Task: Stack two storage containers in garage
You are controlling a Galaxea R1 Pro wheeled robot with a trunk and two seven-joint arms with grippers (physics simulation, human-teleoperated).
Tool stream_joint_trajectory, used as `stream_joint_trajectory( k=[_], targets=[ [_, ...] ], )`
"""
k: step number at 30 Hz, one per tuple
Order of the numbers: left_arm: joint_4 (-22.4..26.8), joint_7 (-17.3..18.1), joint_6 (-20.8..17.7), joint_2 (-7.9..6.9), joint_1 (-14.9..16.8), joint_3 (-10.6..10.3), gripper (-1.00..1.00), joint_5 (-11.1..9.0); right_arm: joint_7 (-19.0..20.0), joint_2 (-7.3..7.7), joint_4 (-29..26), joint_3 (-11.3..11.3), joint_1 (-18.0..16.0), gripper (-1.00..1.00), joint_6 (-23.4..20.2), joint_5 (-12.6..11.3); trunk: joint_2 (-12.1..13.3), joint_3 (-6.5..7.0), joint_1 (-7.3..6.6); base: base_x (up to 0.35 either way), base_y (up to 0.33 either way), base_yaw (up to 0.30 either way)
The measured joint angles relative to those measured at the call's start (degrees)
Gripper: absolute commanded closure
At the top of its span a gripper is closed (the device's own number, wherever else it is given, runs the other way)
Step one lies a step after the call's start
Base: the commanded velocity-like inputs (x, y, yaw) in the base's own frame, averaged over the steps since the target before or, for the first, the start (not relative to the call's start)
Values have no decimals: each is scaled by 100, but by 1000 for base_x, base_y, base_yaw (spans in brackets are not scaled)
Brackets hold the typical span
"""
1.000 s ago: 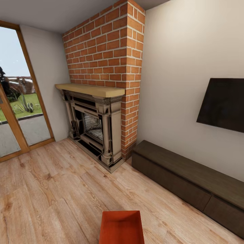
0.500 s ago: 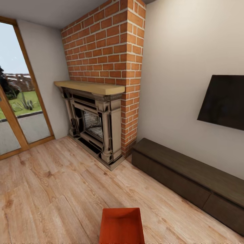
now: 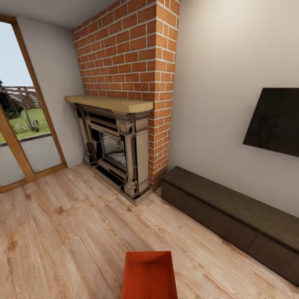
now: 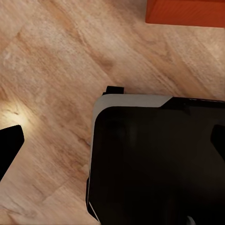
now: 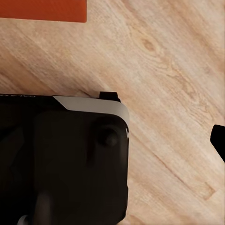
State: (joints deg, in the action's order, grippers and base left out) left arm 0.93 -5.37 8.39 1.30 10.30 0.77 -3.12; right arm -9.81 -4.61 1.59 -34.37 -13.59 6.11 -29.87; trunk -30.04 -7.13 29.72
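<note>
One orange-red storage container [image 3: 148, 276] sits on the light wood-plank floor of the living room, at the bottom middle of the head view, open side up. Its edge also shows in the left wrist view [image 4: 185, 11] and the right wrist view [image 5: 42, 9]. My left gripper [image 4: 115, 147] hangs open over my own black base, one dark fingertip [image 4: 9, 145] over the planks. My right gripper [image 5: 112, 140] is open too, with a fingertip [image 5: 219, 140] at the picture's edge. Neither gripper touches the container.
A red-brick fireplace [image 3: 120, 137] stands ahead, with a long dark low cabinet [image 3: 232, 220] along the wall to its right and a black wall screen [image 3: 276, 120] above it. A glass door [image 3: 20, 133] is at the left. My black base [image 4: 154, 159] is below both arms.
The whole head picture has shifted slightly upward and the room looks a little nearer, so the camera has moved. The container keeps its place on the planks.
</note>
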Motion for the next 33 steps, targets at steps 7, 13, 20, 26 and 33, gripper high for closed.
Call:
stream_joint_trajectory(
  k=[7,13,20,26,33],
  targets=[
    [0,0,0,0,-1,3,-100,3,0,-2,0,-4,-2,-100,0,1,0,-65,0,0,0,0],
    [0,0,0,0,-1,-1,-100,1,0,-2,0,2,0,-100,0,-16,0,-120,0,0,0,0],
    [0,0,0,0,-1,-1,-100,1,0,22,0,15,-2,-100,0,-39,0,-185,0,0,0,0],
    [0,0,0,0,-3,-1,-100,1,0,75,0,22,-1,-100,2,-52,-1,-241,0,0,0,0],
    [0,0,0,0,0,-2,-100,1,2,79,0,23,1,-100,8,-45,-1,-306,0,0,0,0]
  ],
)
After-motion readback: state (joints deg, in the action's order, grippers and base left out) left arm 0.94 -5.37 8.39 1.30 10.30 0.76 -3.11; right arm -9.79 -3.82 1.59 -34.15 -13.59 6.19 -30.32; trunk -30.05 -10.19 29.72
